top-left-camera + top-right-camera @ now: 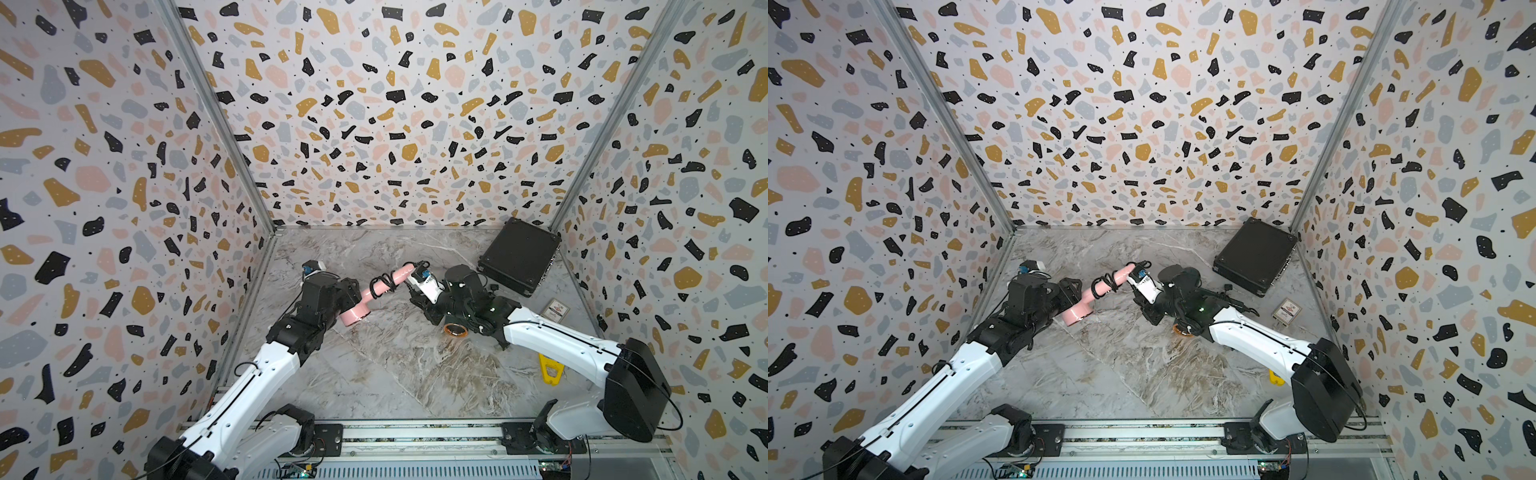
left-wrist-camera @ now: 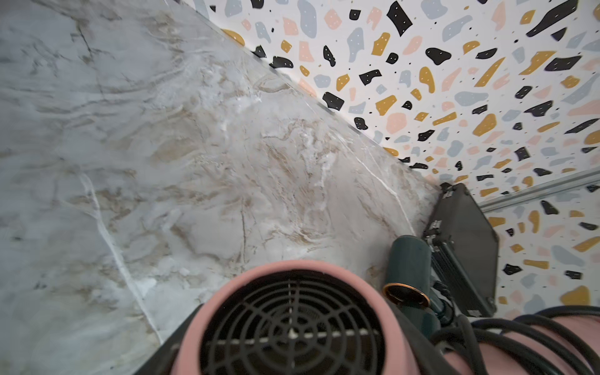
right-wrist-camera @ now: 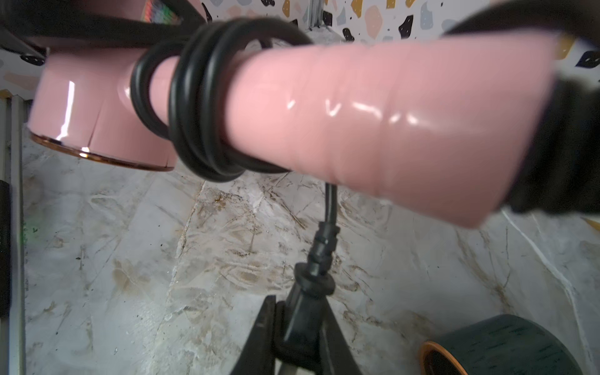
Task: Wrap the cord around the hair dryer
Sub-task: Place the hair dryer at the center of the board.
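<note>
Hair dryer [image 1: 353, 313] is clamped aloft in the left gripper [image 1: 349, 294], handle clear for winding; plug [image 3: 305, 305] is pinched in the right gripper [image 3: 300, 328], cord [image 3: 194, 104] drawn taut.

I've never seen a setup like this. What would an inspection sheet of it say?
Surface: marble-look table, no spills seen.
Job's things: pink hair dryer held above the table; cord looped several times round its handle.
Clutter: black case, dark green dryer, small card, yellow tool.
Grippers: left gripper shut on the pink dryer's barrel; right gripper shut on the plug.
Cables: thin black lead loops by the right arm.
Surroundings: speckled walls on three sides; metal rail in front.
</note>
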`<move>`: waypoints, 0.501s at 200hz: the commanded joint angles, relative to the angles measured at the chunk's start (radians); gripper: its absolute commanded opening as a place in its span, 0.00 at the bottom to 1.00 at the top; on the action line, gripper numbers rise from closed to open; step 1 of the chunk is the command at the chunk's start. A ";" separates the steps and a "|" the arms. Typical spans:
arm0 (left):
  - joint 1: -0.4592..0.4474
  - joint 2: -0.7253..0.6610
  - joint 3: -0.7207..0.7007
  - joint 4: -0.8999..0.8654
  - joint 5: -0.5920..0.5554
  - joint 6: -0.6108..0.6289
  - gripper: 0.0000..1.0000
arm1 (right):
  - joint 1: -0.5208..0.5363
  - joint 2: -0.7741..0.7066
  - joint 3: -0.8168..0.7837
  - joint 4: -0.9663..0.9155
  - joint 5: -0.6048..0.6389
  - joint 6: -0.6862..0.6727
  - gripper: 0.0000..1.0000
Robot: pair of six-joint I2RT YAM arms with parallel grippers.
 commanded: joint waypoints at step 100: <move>0.005 0.610 0.440 -0.172 0.014 0.534 0.00 | -0.088 0.399 0.627 -0.738 -0.059 0.342 0.00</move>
